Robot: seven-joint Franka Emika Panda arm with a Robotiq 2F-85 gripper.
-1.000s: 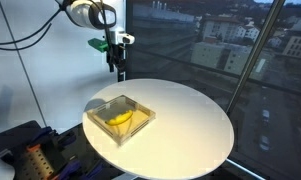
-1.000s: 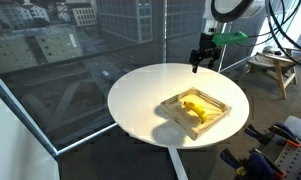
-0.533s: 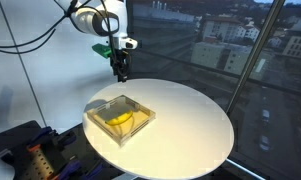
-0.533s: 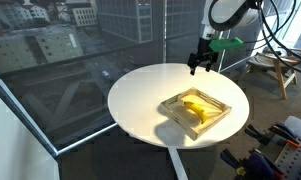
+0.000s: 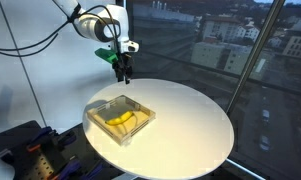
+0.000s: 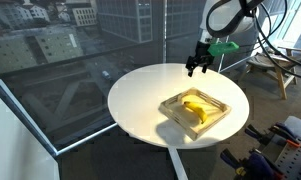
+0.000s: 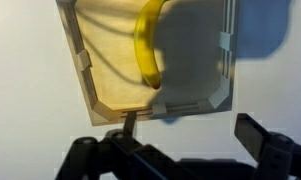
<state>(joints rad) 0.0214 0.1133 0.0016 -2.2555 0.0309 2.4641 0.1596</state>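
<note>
Exterior views, left to right:
- tray (image 5: 94, 110) sits on the table's (image 5: 195, 125) left half, about 9 o'clock from table centre. Shallow wooden base, wooden walls.
- banana (image 5: 120, 120) lies flat inside the tray, not touching the gripper.
- gripper (image 5: 121, 73) hangs in the air at roughly 12 o'clock from the tray, above the table's far edge and pointing down. Well apart from tray and banana, holding nothing.
- the right half of the table is bare white top. A window (image 5: 240, 50) with city buildings is behind it at 3 o'clock.

From the opposite side:
- table (image 6: 140, 100), then tray (image 6: 170, 101) with banana (image 6: 195, 108) right of centre, around 4 o'clock.
- gripper (image 6: 198, 69) is above the rim at 12 o'clock from the tray.

Wrist view:
- tray (image 7: 80, 60) fills the upper frame and the banana (image 7: 145, 45) runs down from 12 o'clock.
- gripper (image 7: 175, 150) is at 6 o'clock, fingers (image 7: 258, 135) spread wide and released.
- nothing between the fingers. The tray's near wall lies just ahead of the tips, and the gripper's shadow falls over the tray's right side.
</note>
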